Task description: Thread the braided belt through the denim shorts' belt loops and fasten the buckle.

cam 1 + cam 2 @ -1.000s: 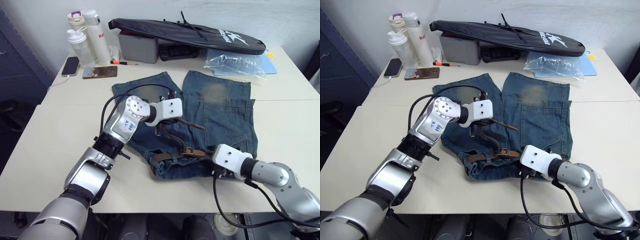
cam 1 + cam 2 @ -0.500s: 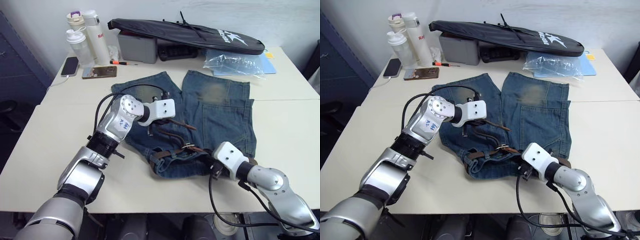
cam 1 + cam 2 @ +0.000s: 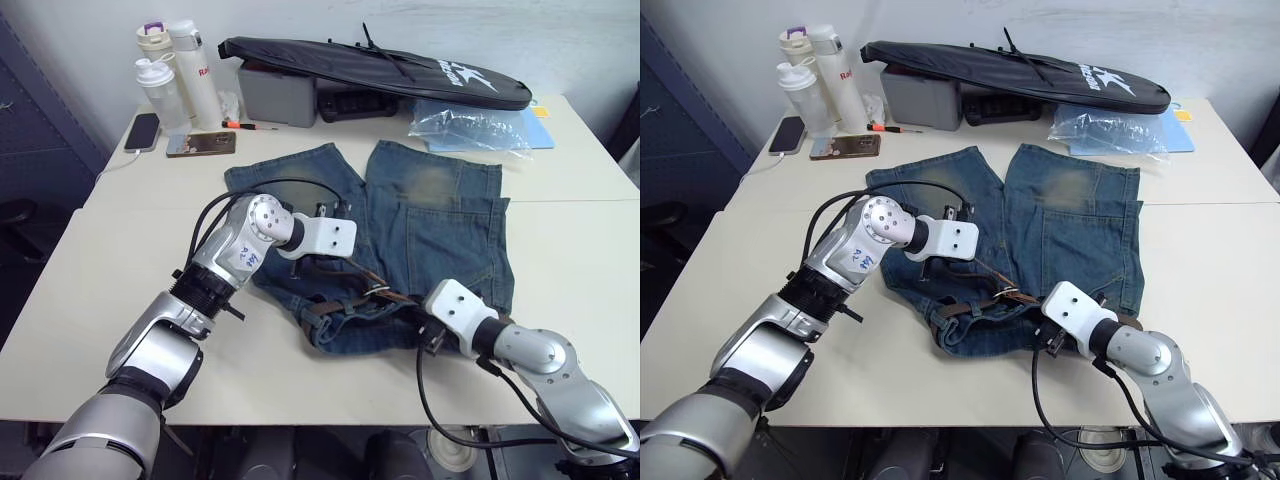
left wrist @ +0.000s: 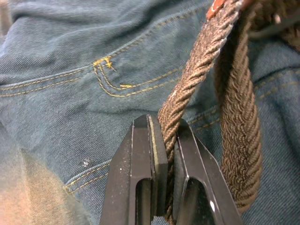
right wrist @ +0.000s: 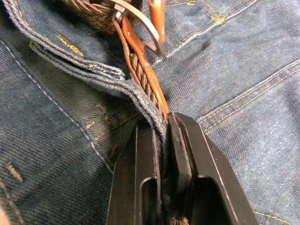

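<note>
Lower now than a second ago, the left gripper [image 4: 161,140] is dipping toward the denim shorts [image 3: 440,225], and the free belt end it was lifting above the cloth is still held in its jaws. Its two black fingers are pinching the braided belt [image 4: 199,61], the woven strap running up between them and folding back beside itself over the blue fabric. Across the waistband at the near edge of the shorts, the right gripper [image 5: 164,136] is clamping a raised fold of denim together with a stretch of the belt, whose tan leather edge is showing just above the fingertips. The buckle [image 3: 377,292] is lying on the waistband between the two grippers, its silver frame and prong sitting close to the right gripper. The shorts are spreading flat on the cream table [image 3: 110,290], legs pointing away from the robot, with the belt bunching along the waist. At the far side of the table, bottles [image 3: 178,75], a phone [image 3: 141,131], a grey box [image 3: 275,95], a long black bag [image 3: 375,70] and a clear plastic bag [image 3: 470,125] are resting well apart from the shorts.
</note>
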### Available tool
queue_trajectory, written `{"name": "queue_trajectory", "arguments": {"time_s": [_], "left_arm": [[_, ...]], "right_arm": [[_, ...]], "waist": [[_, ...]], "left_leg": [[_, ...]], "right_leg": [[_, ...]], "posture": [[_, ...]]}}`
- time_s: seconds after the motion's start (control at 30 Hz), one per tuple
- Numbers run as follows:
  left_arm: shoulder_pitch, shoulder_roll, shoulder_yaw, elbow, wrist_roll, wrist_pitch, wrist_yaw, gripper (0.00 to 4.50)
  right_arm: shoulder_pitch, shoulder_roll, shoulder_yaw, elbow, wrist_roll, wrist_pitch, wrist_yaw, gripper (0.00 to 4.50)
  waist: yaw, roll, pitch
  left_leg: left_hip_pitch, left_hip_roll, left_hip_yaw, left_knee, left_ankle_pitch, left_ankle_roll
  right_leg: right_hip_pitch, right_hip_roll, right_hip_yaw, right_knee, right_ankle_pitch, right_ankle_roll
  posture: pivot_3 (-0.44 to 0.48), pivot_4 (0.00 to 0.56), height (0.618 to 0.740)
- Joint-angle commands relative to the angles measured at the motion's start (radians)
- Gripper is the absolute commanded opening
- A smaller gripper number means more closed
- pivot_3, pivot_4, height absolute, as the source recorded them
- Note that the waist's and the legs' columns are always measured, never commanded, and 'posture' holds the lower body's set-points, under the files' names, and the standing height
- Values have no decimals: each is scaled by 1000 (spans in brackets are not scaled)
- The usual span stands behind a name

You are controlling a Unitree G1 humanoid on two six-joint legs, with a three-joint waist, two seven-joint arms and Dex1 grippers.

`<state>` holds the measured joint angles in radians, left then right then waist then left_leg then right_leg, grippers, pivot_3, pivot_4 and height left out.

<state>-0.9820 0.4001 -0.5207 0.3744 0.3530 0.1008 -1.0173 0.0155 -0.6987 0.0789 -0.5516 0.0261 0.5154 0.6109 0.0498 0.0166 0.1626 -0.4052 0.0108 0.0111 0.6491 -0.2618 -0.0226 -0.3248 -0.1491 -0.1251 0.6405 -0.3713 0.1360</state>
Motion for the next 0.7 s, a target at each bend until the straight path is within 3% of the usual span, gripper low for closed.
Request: {"name": "queue_trajectory", "arguments": {"time_s": [0.03,0.5,0.7], "left_arm": [[-44,9,-10,13,41,-45,15,0],[-68,-23,0,48,55,-87,17,0],[-48,-55,6,5,16,-28,-40,0]], "right_arm": [[-18,-13,-15,-48,-16,10,-7,87],[-33,-10,-8,-62,-29,34,-8,87],[-49,-2,19,-66,-39,44,-5,87]], "waist": [[0,0,0],[-1,0,0],[-3,0,0]], "left_leg": [[0,0,0,0,0,0],[0,0,0,0,0,0],[0,0,0,0,0,0]], "right_leg": [[0,0,0,0,0,0],[0,0,0,1,0,0],[-1,0,0,1,0,0]], "posture": [[0,150,656],[0,150,656],[0,150,656]]}}
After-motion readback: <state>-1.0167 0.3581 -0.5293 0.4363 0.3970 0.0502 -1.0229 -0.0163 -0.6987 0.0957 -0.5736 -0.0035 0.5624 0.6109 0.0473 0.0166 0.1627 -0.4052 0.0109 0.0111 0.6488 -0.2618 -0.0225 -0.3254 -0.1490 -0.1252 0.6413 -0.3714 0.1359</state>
